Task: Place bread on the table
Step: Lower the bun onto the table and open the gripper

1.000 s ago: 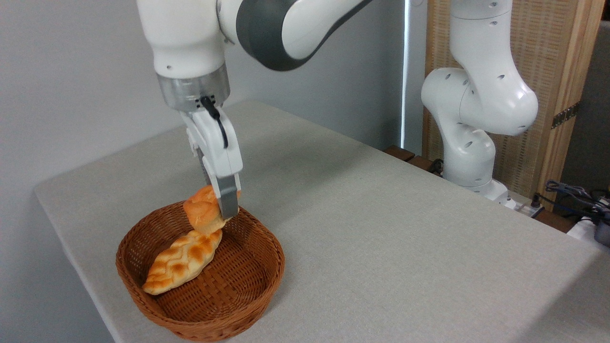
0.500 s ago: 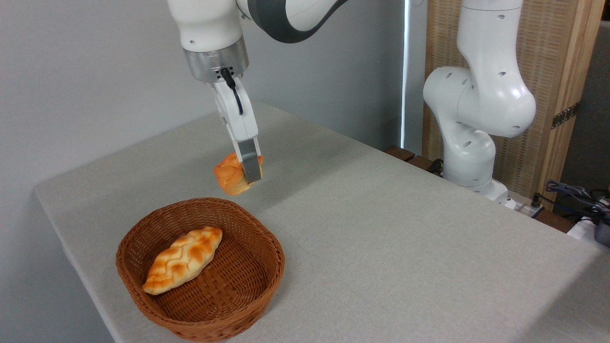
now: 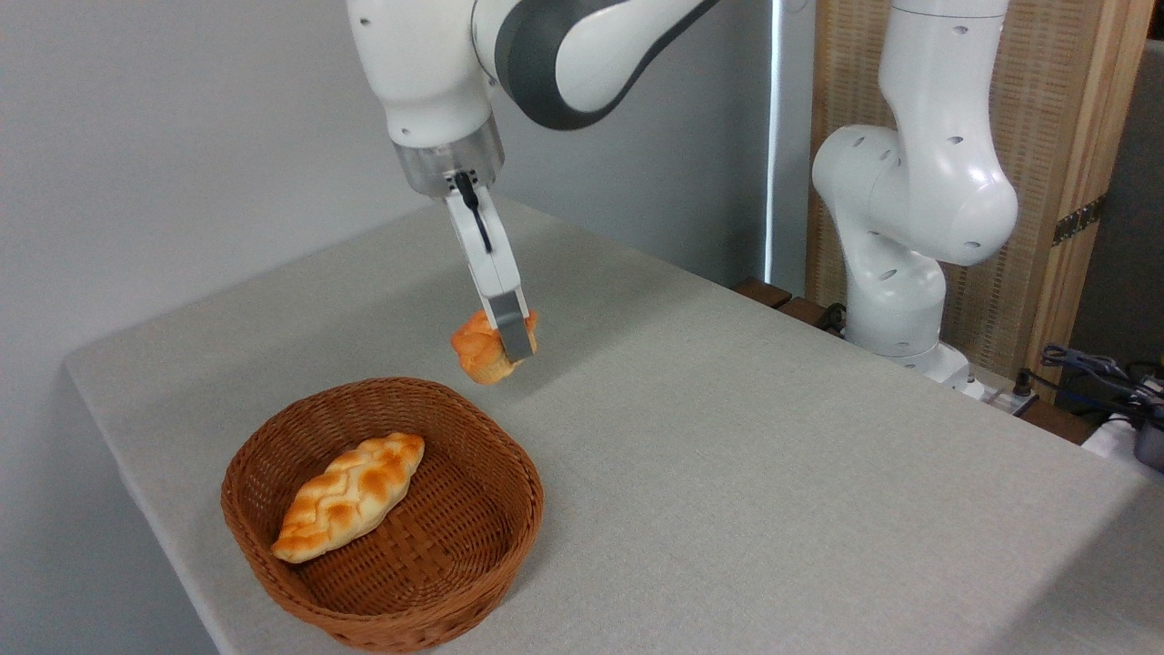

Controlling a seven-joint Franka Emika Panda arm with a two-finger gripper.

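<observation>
The end effector (image 3: 511,344) grips the bread (image 3: 484,349), a small lumpy golden bun, tilted with its paler base pointing down-right. It hangs above the desk (image 3: 727,455), just beyond the far rim of the woven wicker basket (image 3: 455,582), which holds a braided glazed loaf (image 3: 350,496). The cloth-like grey desk lies open toward its right edge.

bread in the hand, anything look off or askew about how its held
Slightly. The bread hangs tilted in the hand, pinched near one side rather than through its middle, above the table. Nothing is spilled or damaged; the braided loaf lies neatly in the basket.
</observation>
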